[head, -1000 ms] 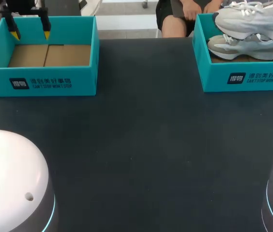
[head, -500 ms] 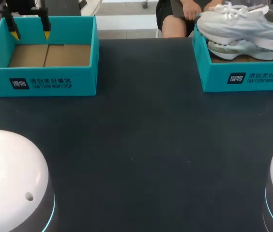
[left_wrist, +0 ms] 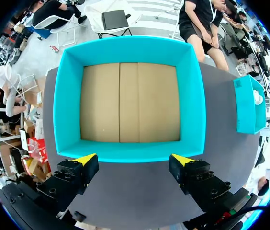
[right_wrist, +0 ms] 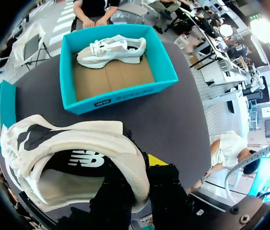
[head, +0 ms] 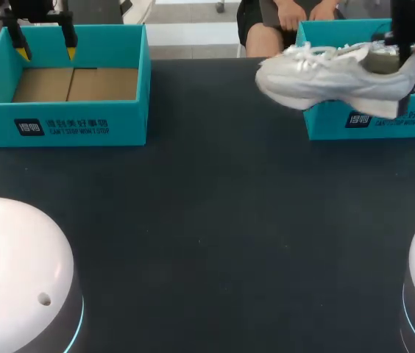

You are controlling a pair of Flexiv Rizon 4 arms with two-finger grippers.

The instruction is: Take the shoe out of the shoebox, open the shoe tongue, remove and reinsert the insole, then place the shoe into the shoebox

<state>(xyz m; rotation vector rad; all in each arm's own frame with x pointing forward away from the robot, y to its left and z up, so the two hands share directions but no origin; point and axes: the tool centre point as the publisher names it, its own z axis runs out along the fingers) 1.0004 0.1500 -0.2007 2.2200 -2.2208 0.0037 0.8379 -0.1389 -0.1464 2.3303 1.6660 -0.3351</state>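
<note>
The right gripper (right_wrist: 142,167) was clamped on the heel collar of a white and grey shoe (right_wrist: 73,158), with one finger inside and one outside. The shoe hung above the dark table (head: 215,220), toe pointing left, near the right teal shoebox (right_wrist: 120,98), where a second shoe (right_wrist: 111,50) lay. The left gripper (left_wrist: 132,163) hovered wide open, holding nothing, above the edge of the empty left shoebox (left_wrist: 192,96).
</note>
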